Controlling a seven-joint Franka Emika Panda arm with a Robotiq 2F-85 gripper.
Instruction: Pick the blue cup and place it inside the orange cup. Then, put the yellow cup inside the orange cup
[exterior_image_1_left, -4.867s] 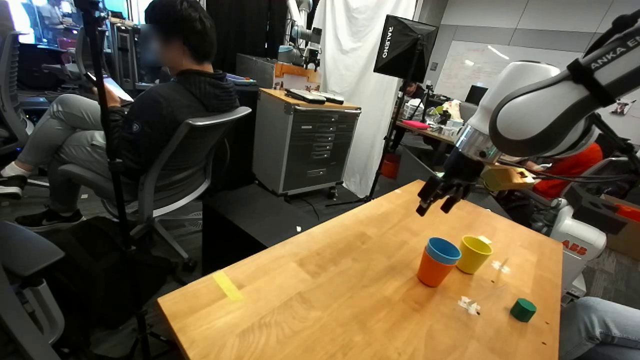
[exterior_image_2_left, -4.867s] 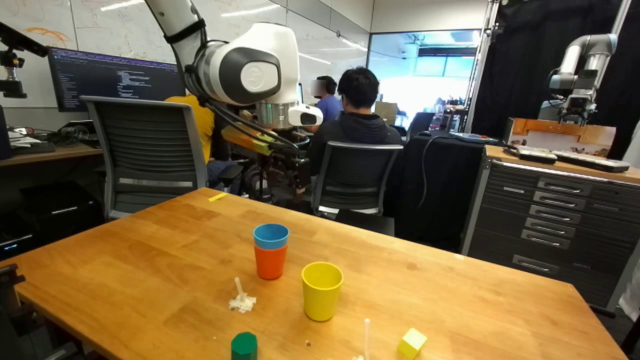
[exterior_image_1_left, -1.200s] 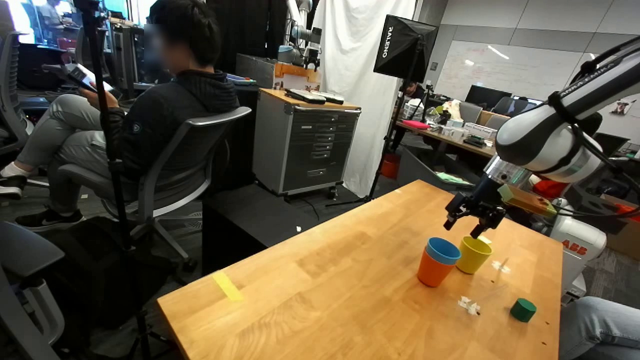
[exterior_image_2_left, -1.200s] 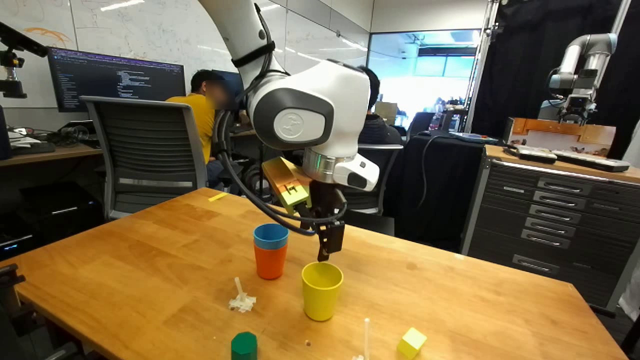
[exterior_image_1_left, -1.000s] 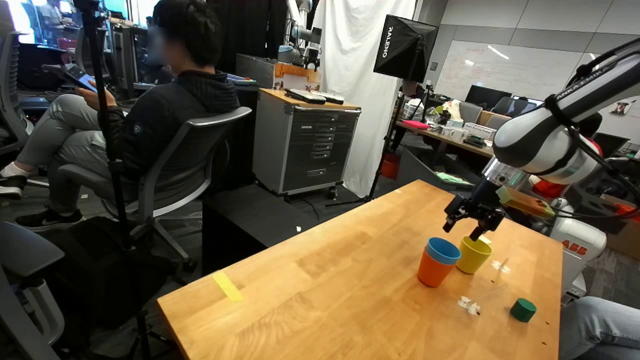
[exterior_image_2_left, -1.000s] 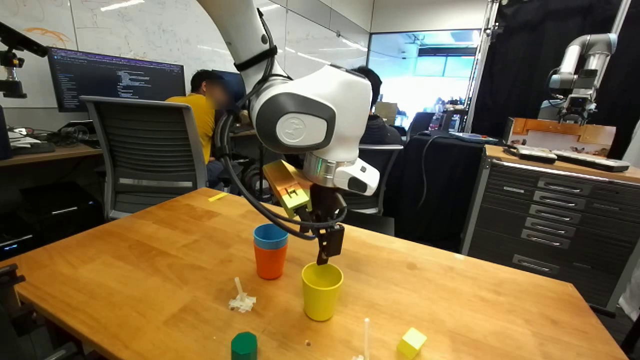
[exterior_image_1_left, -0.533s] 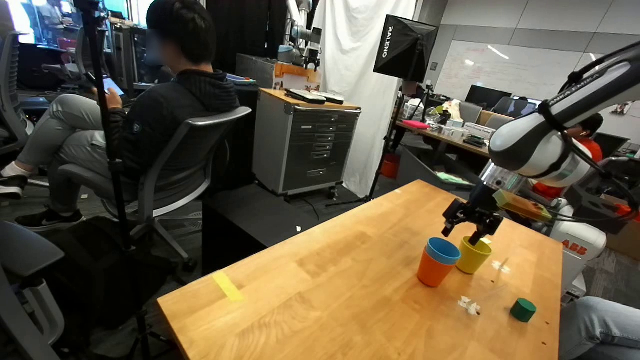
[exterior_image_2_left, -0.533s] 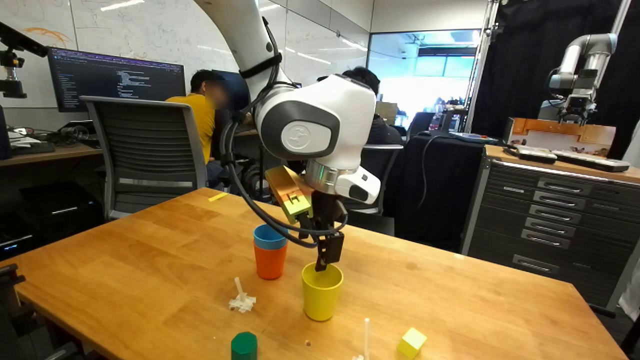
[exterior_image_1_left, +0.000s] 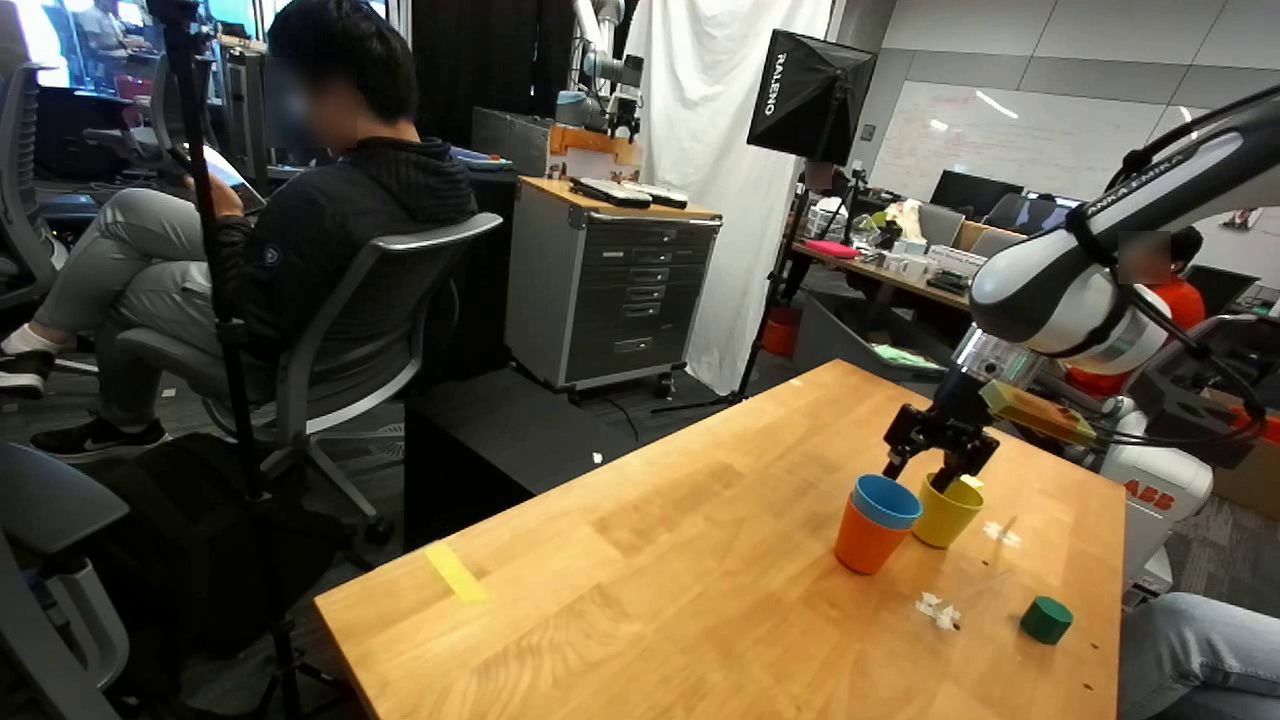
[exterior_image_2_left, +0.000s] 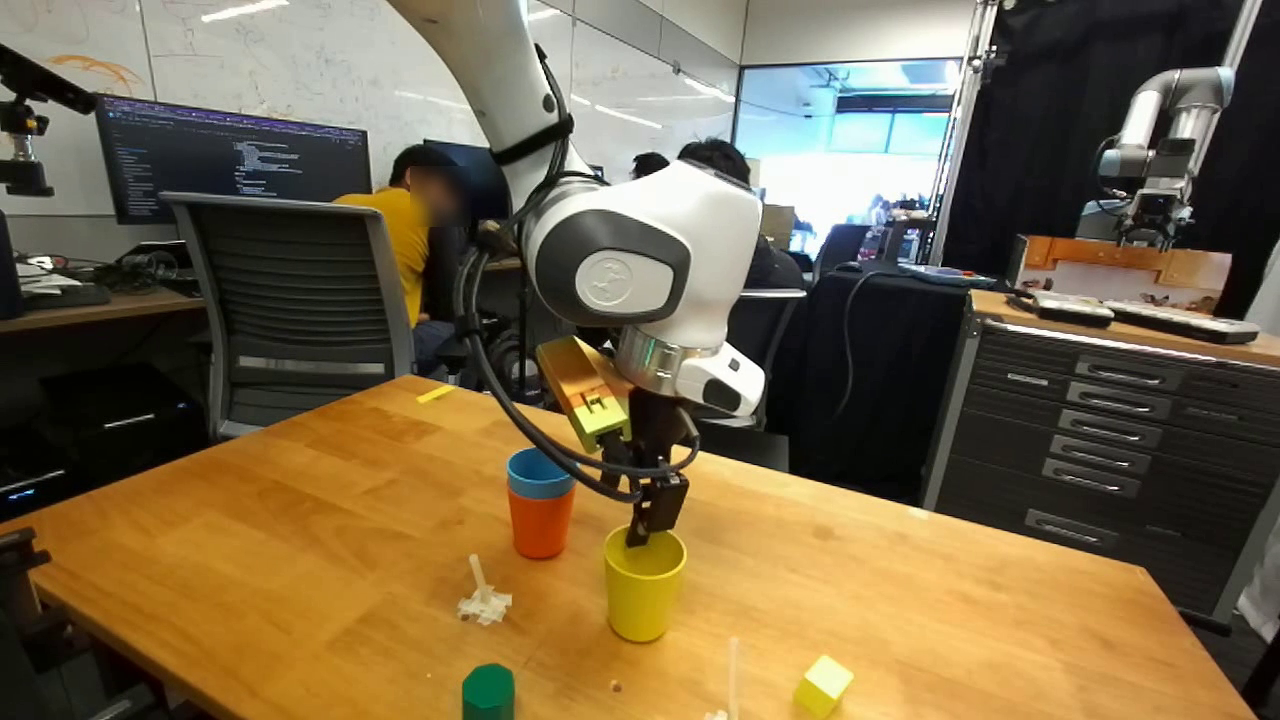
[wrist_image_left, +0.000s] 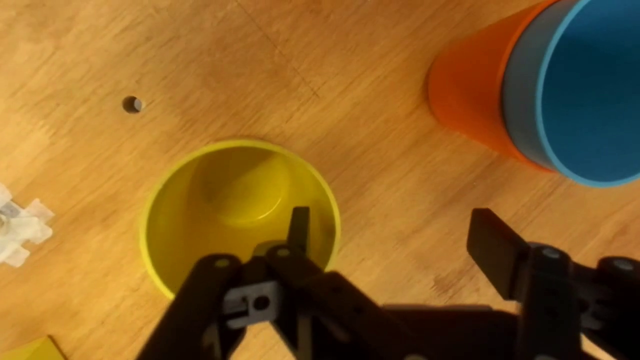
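The blue cup sits nested in the upright orange cup, its upper part showing above the rim. Close beside them stands the yellow cup, upright and empty inside. My gripper is open in the wrist view, its jaws well apart. One finger overlaps the yellow cup's mouth, near the rim facing the orange cup; in an exterior view its tip dips just inside. The opposite finger hangs outside, between the yellow cup and the nested pair. That rim lies between the fingers, with no contact visible.
A green block and a yellow cube lie on the wooden table. Thin clear pegs rise from white tape patches near the cups. The nested cups stand close to the outer finger.
The gripper has come from beyond the nested cups to the yellow cup and lowered, one fingertip now entering its mouth. Its jaws have narrowed slightly. The cups have not moved.
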